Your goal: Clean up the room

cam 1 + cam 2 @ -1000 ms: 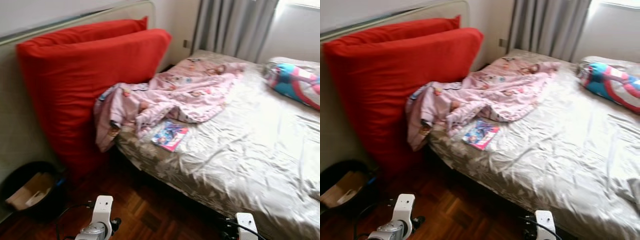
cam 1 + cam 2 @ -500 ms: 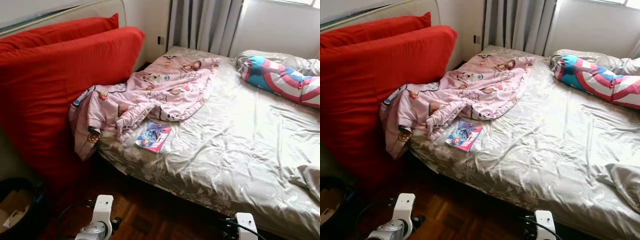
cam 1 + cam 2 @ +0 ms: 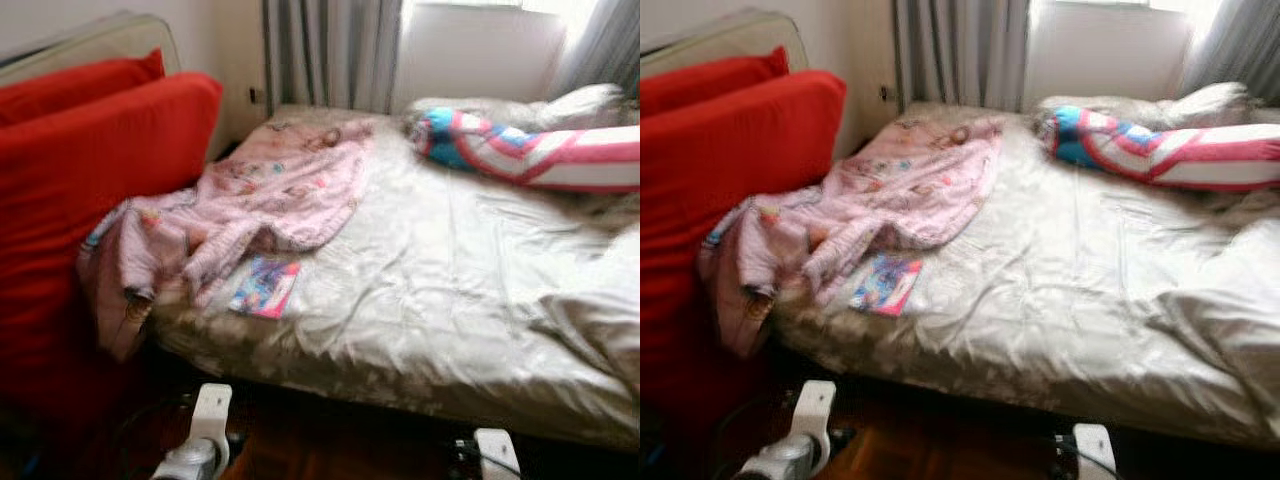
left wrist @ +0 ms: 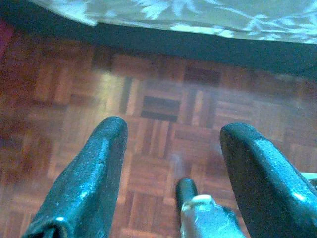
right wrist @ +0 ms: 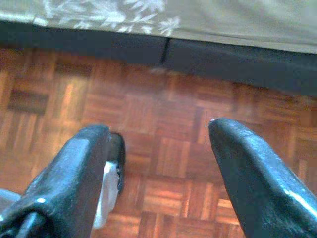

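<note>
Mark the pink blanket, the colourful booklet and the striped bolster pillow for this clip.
pink blanket [image 3: 270, 190], left eye view, middle of the crumpled spread on the bed.
colourful booklet [image 3: 264, 287], left eye view, centre of its cover, near the bed's edge.
striped bolster pillow [image 3: 1160, 153], right eye view, on its red-and-white striped middle.

Your left arm [image 3: 195, 440]: hangs low at your left side, silver wrist with a white bracket on top. Your left gripper [image 4: 173, 163]: pointed downward, both black fingers [image 4: 86, 183] spread wide apart, nothing between them. Your right arm [image 3: 492, 452]: hangs low at your right side, white bracket visible. Your right gripper [image 5: 161, 163]: pointed downward, black fingers [image 5: 74, 171] spread wide, empty.
</note>
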